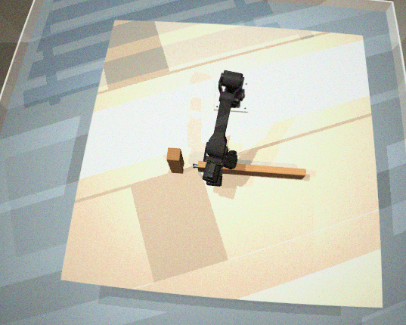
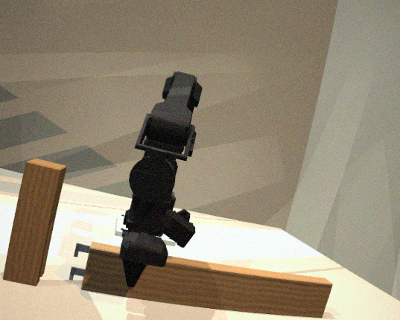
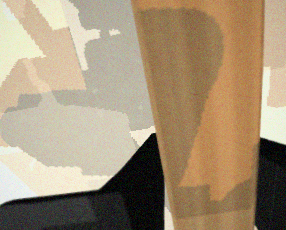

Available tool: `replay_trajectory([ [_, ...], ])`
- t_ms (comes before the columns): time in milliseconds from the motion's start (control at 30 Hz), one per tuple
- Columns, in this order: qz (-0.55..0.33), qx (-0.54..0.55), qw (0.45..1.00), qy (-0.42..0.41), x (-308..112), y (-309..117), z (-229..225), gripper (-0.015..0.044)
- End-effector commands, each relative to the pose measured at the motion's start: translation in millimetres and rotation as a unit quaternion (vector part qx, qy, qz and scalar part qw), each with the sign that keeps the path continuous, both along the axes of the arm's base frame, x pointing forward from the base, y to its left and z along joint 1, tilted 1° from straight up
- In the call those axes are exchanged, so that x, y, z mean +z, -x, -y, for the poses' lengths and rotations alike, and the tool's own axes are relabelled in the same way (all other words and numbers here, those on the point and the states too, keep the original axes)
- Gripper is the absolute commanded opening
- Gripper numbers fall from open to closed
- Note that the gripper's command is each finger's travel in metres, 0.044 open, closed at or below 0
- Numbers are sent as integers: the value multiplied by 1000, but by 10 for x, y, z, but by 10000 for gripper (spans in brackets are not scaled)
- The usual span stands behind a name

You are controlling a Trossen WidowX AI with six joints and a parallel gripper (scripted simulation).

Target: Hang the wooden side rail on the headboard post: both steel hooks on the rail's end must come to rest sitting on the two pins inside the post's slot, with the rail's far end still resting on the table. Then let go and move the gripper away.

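Note:
The wooden side rail (image 1: 265, 171) (image 2: 228, 283) (image 3: 235, 75) stands on its narrow edge, its far end on the table to the right. My gripper (image 1: 213, 171) (image 2: 132, 275) (image 3: 184, 135) is shut on the rail near its hook end, one finger on each side. Whether that end is just off the table I cannot tell. The upper hook (image 2: 82, 249) and lower hook (image 2: 77, 273) stick out left, pointing down, short of the headboard post (image 1: 175, 160) (image 2: 36, 219). The post stands upright, its slot facing the rail; the pins inside are hidden.
The table (image 1: 288, 223) lies under the rail and post. The arm's pale base plate (image 1: 240, 109) is behind the rail, and the arm reaches forward over it. Strong shadows and light bands cross the tabletop.

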State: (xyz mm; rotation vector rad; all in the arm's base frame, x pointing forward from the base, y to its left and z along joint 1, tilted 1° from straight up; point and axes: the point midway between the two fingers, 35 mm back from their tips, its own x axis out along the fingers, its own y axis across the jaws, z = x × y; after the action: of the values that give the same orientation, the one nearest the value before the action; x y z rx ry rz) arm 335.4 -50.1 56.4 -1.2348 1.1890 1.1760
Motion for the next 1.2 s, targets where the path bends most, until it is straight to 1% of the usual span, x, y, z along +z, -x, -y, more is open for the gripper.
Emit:
replay_trajectory([
  [0, 4, -6, 1000, -1, 31, -13, 0, 0],
  [1167, 4, -6, 1000, -1, 89, -10, -1, 0],
])
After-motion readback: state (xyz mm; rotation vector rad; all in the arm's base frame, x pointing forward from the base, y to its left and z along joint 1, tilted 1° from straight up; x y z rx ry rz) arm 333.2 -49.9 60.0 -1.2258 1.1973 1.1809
